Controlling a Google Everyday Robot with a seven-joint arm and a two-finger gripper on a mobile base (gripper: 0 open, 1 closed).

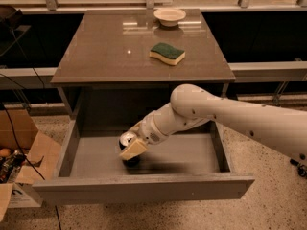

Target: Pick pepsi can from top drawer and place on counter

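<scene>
Green-topped sponge (167,53), pale bowl (169,16) beyond it, perhaps a cardboard box (19,131) on the floor.

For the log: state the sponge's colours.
Sponge: green top, yellow base, camera view. Claw at the pepsi can in the top drawer.
</scene>
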